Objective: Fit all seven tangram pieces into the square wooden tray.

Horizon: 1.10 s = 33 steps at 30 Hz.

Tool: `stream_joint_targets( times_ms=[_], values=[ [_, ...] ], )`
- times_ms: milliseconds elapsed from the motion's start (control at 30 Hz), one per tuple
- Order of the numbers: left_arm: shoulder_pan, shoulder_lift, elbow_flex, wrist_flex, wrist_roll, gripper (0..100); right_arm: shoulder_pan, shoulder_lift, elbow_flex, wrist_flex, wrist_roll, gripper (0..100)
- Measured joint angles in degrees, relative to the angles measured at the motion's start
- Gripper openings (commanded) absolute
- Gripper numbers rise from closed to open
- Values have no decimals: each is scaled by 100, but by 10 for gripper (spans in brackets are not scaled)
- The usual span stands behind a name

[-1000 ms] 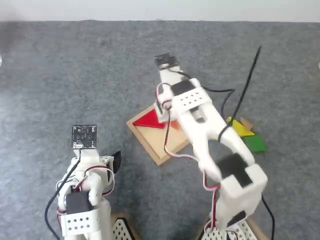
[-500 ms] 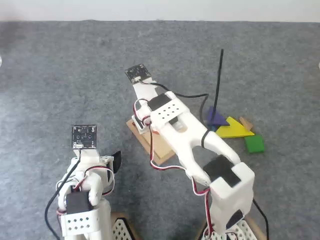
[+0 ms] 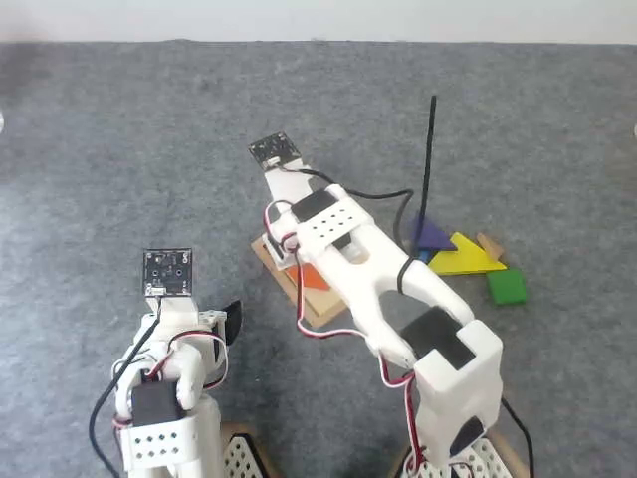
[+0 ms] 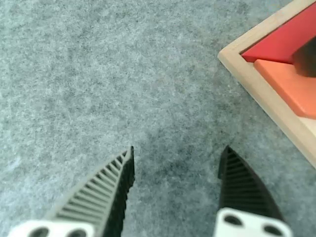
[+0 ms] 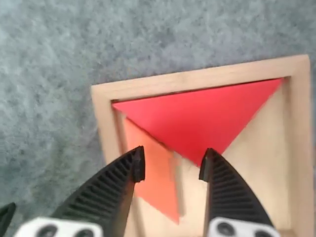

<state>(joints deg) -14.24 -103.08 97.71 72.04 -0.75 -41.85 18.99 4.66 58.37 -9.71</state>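
Right gripper [image 5: 170, 163]: jaws spread, holding nothing. It hangs over the tray [image 5: 197, 76]. One fingertip [image 5: 138, 158] sits above the orange parallelogram [image 5: 155, 185], the other above the apex of the red triangle [image 5: 197, 118] and the bare tray floor beside it.

Inside the tray, the red triangle lies flat with its long side along one wall. The orange parallelogram runs along the adjacent wall, touching one short side of the red. Rest of the floor is bare wood.

Left gripper [image 4: 177, 153]: also open and empty, low over the grey carpet [image 4: 98, 74], near a corner of the tray [image 4: 256, 81] but apart from it. Red [image 4: 281, 42] and orange [image 4: 291, 86] show just inside that corner. Dark blur at the frame edge over them, can't tell what it is.

High view: the right arm stretches across the tray [image 3: 318, 317] and covers most of it. A bit of orange [image 3: 314, 279] shows beside the arm. The left arm sits folded back near its base.

Loose pieces lie on the carpet [image 3: 149, 129] on the far side of the right arm from the tray. The purple piece [image 3: 434, 234] touches the yellow triangle [image 3: 463, 257]. The tan piece [image 3: 490, 244] is at the yellow's end. The green square [image 3: 508, 287] is just beside the yellow.
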Motion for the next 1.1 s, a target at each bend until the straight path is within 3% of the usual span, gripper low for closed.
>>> stream_joint_targets(
  times_ms=[233, 1100],
  values=[
    [0, 0, 0, 0, 0, 271, -633, -202, 545, -18, -53, 187],
    [0, 0, 0, 0, 0, 271, -624, -220, 747, -897, 387, 187]
  ],
)
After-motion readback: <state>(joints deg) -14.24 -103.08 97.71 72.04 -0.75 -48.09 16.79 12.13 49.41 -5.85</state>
